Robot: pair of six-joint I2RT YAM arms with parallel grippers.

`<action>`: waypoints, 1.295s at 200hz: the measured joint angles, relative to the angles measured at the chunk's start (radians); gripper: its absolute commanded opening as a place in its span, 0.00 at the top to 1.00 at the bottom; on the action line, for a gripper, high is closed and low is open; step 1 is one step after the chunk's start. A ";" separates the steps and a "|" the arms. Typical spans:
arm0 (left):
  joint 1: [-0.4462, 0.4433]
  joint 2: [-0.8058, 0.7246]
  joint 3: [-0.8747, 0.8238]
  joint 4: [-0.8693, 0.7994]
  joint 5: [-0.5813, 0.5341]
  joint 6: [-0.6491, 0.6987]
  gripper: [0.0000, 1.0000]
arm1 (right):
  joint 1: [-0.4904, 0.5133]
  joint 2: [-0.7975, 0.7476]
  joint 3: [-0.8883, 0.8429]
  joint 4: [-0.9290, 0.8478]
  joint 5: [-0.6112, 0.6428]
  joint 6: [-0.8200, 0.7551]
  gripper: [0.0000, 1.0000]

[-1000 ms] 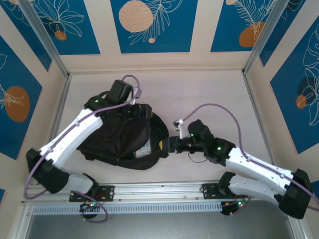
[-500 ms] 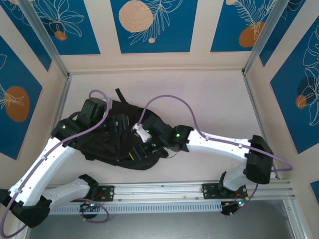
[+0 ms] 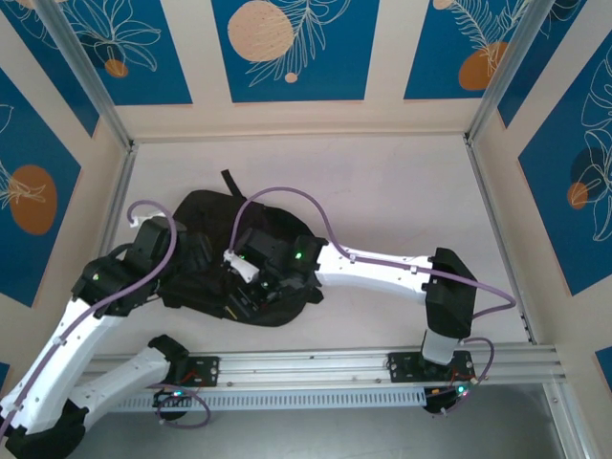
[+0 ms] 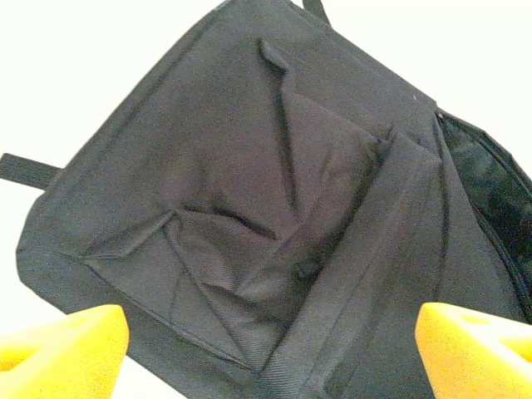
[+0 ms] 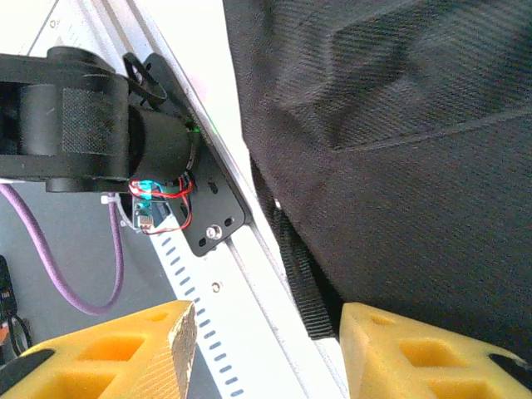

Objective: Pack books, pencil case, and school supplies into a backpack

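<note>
Evidently limp, the large soft black fabric backpack (image 3: 206, 215) lies crumpled on the pale table (image 3: 402, 201). The left gripper (image 4: 266, 353) and right gripper (image 5: 266, 353) hold their jaws apart, empty. Its stiffer zip edge looks the surest hold.

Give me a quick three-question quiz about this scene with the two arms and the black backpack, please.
1. True or false: the left arm's fingers are spread open, gripping nothing.
2. The backpack is: A red, B black, C blue.
3. Which arm's camera looks down at the metal rail along the table's near edge?
Key: 1 true; 2 B; 3 the right one, with the right arm's fingers in front.
</note>
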 measured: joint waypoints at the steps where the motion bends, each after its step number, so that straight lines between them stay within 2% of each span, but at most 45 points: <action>1: 0.000 -0.002 0.000 -0.001 -0.003 0.000 0.11 | 0.001 0.002 0.002 -0.003 0.001 0.000 0.51; 40: 0.000 -0.041 0.010 -0.028 -0.057 -0.014 0.11 | 0.018 0.041 0.050 -0.051 0.035 -0.011 0.51; 106: 0.000 -0.051 0.010 -0.042 -0.064 -0.014 0.11 | 0.032 0.119 0.118 -0.116 0.062 -0.026 0.52; 138: 0.000 -0.063 0.006 -0.045 -0.063 -0.025 0.11 | 0.043 0.156 0.156 -0.132 0.066 -0.039 0.64; 183: 0.000 -0.082 -0.018 -0.050 -0.062 -0.048 0.12 | 0.046 0.171 0.161 -0.143 0.076 -0.045 0.96; 213: 0.000 -0.082 -0.068 -0.072 -0.035 -0.085 0.13 | 0.046 0.169 0.154 -0.138 0.080 -0.048 0.97; 259: 0.000 -0.090 -0.144 -0.140 0.066 -0.209 0.18 | 0.043 0.120 0.088 -0.092 0.085 -0.047 0.99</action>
